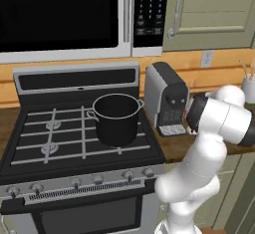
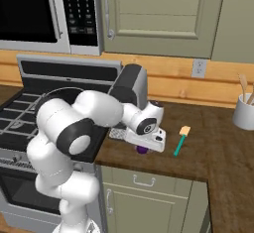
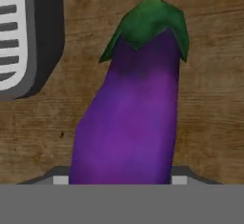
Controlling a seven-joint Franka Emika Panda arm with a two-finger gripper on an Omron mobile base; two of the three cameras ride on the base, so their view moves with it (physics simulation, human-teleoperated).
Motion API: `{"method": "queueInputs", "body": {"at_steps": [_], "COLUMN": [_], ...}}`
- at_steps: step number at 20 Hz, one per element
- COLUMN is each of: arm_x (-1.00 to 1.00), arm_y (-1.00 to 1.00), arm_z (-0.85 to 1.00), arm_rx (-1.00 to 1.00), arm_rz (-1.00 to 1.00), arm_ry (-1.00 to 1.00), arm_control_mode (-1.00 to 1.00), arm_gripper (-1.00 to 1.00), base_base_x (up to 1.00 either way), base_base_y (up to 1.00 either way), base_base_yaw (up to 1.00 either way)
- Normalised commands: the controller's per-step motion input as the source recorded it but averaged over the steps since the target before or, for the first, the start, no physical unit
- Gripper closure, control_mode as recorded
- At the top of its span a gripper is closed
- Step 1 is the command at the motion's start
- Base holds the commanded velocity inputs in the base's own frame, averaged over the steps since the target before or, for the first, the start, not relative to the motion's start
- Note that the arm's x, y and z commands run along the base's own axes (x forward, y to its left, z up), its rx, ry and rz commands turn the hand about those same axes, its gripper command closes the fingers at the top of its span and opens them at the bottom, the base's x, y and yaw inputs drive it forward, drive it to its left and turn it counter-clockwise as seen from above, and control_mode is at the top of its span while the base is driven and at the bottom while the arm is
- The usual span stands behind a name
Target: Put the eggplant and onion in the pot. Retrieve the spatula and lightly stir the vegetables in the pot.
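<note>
The tool is lowered over the eggplant, which lies on the wooden surface just right of the coffee machine; a finger is seen at each side, but contact cannot be told. The spatula lies to the right, the pot on the stove.

- arm: glossy white, fat rounded links, smooth shells
- joints: dark grey/black bands between the white links, one wide band at the elbow
- wrist: white, with round dark cap bearing a small light dot
- hand: flat white block
- finger tips: small, dark grey, pale square pads
</note>
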Motion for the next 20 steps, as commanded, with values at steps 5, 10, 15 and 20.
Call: {"method": "queueInputs", "body": {"at_steps": [5, 10, 15, 20], "arm_x": [-1.00, -1.00, -0.97, -0.20], "arm_y": [0.62, 0.80, 0.93, 1.00], "arm_z": [0.97, 1.00, 1.00, 1.00], "arm_rx": [-0.01, -0.10, -0.22, -0.23], "arm_rz": [0.08, 0.18, 0.27, 0.34], "arm_ry": [-0.09, -0.12, -0.13, -0.03], "arm_control_mode": [-1.00, -1.00, -1.00, -1.00], "arm_gripper": [1.00, 1.00, 1.00, 1.00], "base_base_x": [0.00, 0.00, 0.00, 0.00], "base_base_y": [0.00, 0.00, 0.00, 0.00], "base_base_yaw": [0.00, 0.00, 0.00, 0.00]}}
